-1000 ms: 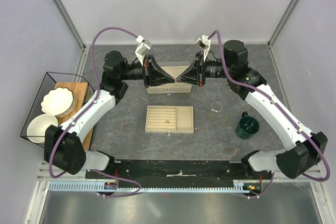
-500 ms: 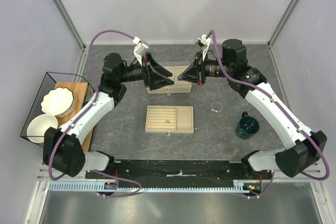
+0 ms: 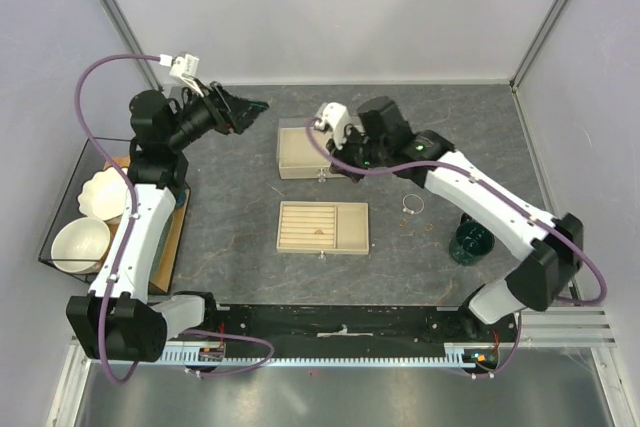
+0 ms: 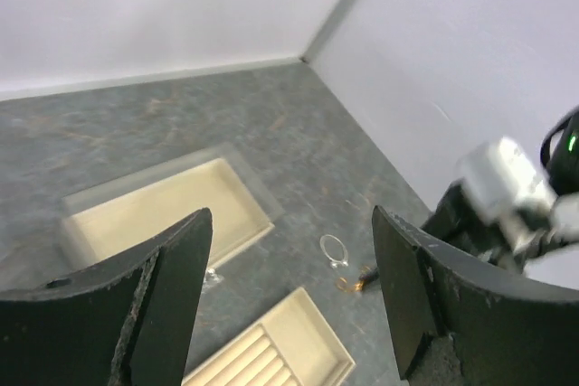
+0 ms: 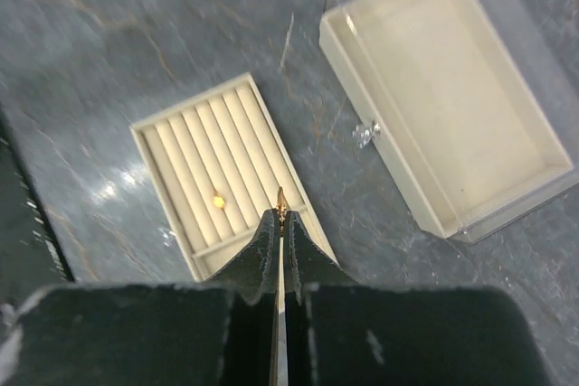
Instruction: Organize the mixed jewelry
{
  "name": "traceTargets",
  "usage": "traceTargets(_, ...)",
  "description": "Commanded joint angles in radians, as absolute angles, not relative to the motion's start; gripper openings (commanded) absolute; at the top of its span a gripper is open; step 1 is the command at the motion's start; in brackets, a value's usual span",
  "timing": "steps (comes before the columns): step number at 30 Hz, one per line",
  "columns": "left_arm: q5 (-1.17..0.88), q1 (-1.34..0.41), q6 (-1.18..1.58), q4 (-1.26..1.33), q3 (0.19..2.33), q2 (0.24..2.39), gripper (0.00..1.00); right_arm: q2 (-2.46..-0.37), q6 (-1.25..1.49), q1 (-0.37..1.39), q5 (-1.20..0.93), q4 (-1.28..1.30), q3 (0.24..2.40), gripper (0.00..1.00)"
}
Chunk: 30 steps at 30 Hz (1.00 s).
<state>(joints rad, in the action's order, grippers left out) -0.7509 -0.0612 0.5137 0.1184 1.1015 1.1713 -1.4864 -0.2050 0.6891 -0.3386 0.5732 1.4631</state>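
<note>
The beige slotted tray (image 3: 322, 225) lies at mid-table with one small gold ring (image 5: 218, 200) in a slot. Behind it sits an open, empty beige box (image 3: 300, 150). A thin silver hoop (image 3: 412, 204) and a small gold ring (image 4: 348, 282) lie on the table to the right of the tray. My right gripper (image 5: 280, 210) hangs above the gap between box and tray, shut on a small gold piece (image 5: 280, 198) that pokes out at its tips. My left gripper (image 3: 245, 104) is raised at the far left, open and holding nothing.
A dark green glass vessel (image 3: 470, 242) stands at the right, near the right arm's forearm. A wire basket (image 3: 60, 197) at the left edge holds white bowls (image 3: 80, 244) and a wooden board. Grey walls close in the back and sides.
The left gripper has left the end of the beige box. The left arm swung back to the far left and opened. The right gripper stayed shut, came down and turned.
</note>
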Motion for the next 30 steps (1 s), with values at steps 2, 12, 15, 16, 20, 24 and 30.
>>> traceTargets(2, -0.578, -0.020, 0.405, -0.136, 1.233, 1.175, 0.79, -1.603, -0.389, 0.759, -0.155, 0.650, 1.477, 0.00)
traceTargets(12, -0.525, 0.071, 0.416, -0.192, 1.258, 1.229, 0.79, -1.776, -0.517, 0.894, -0.052, 0.675, 1.463, 0.00)
traceTargets(15, -0.525, 0.097, 0.426, -0.192, 1.255, 1.232, 0.79, -1.805, -0.523, 0.919, -0.045, 0.663, 1.457, 0.00)
traceTargets(16, -0.525, 0.101, 0.429, -0.192, 1.255, 1.233, 0.79, -1.813, -0.526, 0.920, -0.043, 0.663, 1.457, 0.00)
traceTargets(20, -0.529, 0.118, 0.434, -0.190, 1.255, 1.232, 0.79, -1.836, -0.532, 0.936, -0.037, 0.644, 1.444, 0.00)
traceTargets(24, -0.538, 0.130, 0.446, -0.179, 1.252, 1.230, 0.79, -1.859, -0.537, 0.951, -0.028, 0.635, 1.436, 0.00)
traceTargets(30, -0.564, 0.152, 0.468, -0.152, 1.226, 1.221, 0.79, -1.885, -0.529, 0.963, -0.025, 0.609, 1.433, 0.00)
